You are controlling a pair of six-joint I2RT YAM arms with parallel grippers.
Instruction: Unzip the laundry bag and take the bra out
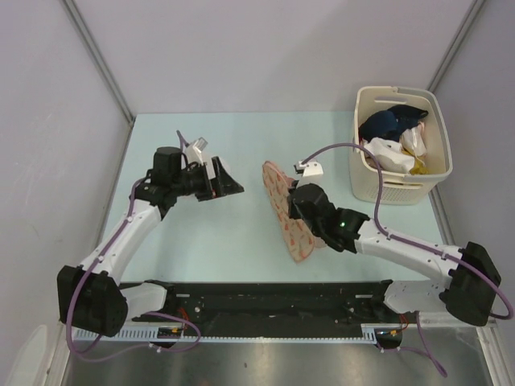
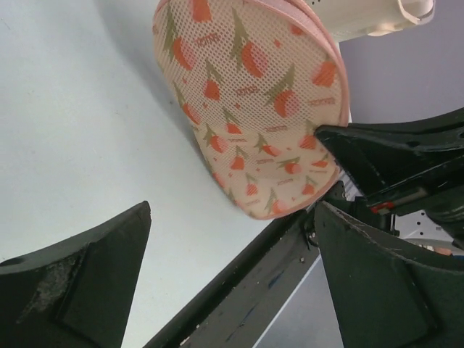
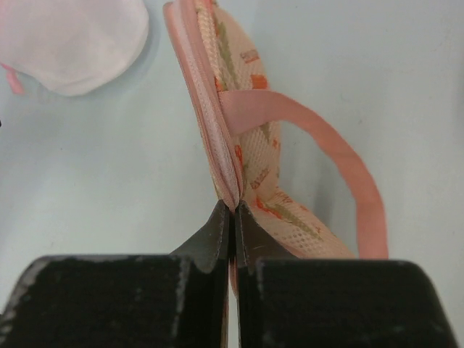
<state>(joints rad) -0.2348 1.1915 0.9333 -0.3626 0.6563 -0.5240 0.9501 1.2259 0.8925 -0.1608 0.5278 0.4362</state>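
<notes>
The laundry bag [image 1: 282, 201], a cream mesh pouch with an orange-red print and pink edging, hangs from my right gripper above the middle of the table. My right gripper [image 1: 298, 211] is shut on its pink zip edge [image 3: 217, 145], the tips [image 3: 233, 210] pinching the seam. The bag's pink loop [image 3: 341, 159] hangs to the right. My left gripper [image 1: 233, 178] hovers to the left of the bag, apart from it, jaws wide open and empty. In the left wrist view the bag's printed side [image 2: 254, 109] faces that gripper [image 2: 232, 283]. The bra lies on the table.
A cream basket [image 1: 366, 173] with white and navy garments stands at the back right. The white bra with a pink edge [image 3: 80, 43] lies on the table beyond the bag. The black rail [image 1: 273, 293] runs along the near edge.
</notes>
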